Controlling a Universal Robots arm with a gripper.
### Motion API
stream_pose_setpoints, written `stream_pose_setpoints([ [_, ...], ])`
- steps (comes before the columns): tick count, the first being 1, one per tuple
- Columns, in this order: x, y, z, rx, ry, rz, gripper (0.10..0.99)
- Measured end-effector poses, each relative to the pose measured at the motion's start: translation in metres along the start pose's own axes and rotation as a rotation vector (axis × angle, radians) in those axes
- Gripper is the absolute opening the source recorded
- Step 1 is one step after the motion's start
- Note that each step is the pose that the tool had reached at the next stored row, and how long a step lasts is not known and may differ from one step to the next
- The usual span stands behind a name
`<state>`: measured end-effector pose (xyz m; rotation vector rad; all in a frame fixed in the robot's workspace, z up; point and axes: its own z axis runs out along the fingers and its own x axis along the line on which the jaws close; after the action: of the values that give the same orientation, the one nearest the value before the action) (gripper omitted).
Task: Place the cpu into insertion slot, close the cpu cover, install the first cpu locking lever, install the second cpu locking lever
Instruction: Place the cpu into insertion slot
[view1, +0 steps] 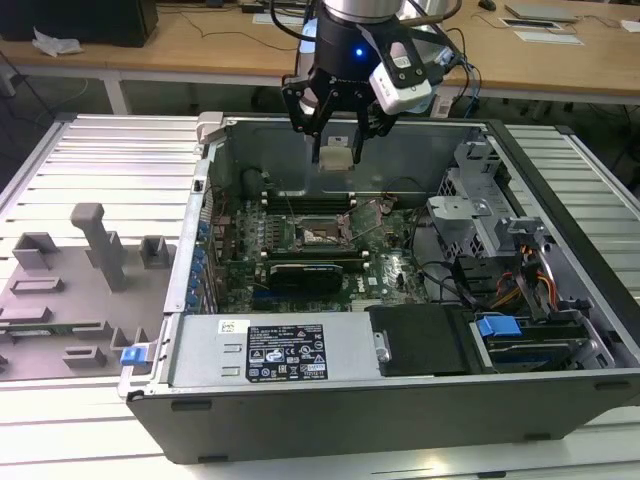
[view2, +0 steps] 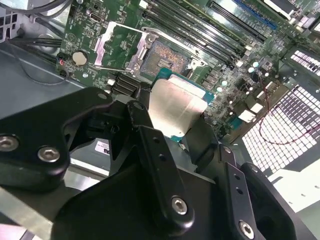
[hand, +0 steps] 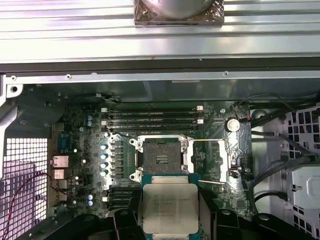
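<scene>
- Exterior view showed us the gripper (view1: 335, 150) hanging over the open computer case (view1: 300, 420), well above the green board (view1: 395, 270) on its floor.
- Its fingers (view2: 142, 125) were set wide apart on two opposite edges of the cpu (view1: 335, 157). They held the chip flat, with the dull metal top facing up toward the wrist.
- In both wrist views the cpu (view2: 177, 107) (hand: 170, 210) sat squarely between the black fingers, and nothing below touched it.
- The insertion slot (view1: 322, 235) lay beneath the chip in the exterior view, and we judged it slightly to the near side and the exterior view's left of the gripper.
- In the first wrist view the insertion slot (hand: 161, 159) appeared just beyond the chip's edge with its contact field bare. We judged that the chip was not yet centred over it.
- The chip is close to square, so no long axis mattered. Its edges looked parallel to the slot's dark rim, so we judged the alignment fair.
- The cpu cover (hand: 212, 160) was swung open beside the slot, on the side away from the port cluster, with board showing through its window.
- Thin locking levers (hand: 210, 140) stood raised along the cover's edges, clear of the slot.
- Beyond the slot, long memory slots (hand: 152, 117) ran along its far side.
- With only one arm, no choice of hand arose.
</scene>
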<state>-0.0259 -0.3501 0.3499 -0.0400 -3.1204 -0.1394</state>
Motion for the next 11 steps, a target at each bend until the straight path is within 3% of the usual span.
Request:
stream_pose_setpoints([
  [11,0.0001,-0.0009,0.0099,0.0,-0.0004,0.0,0.537],
])
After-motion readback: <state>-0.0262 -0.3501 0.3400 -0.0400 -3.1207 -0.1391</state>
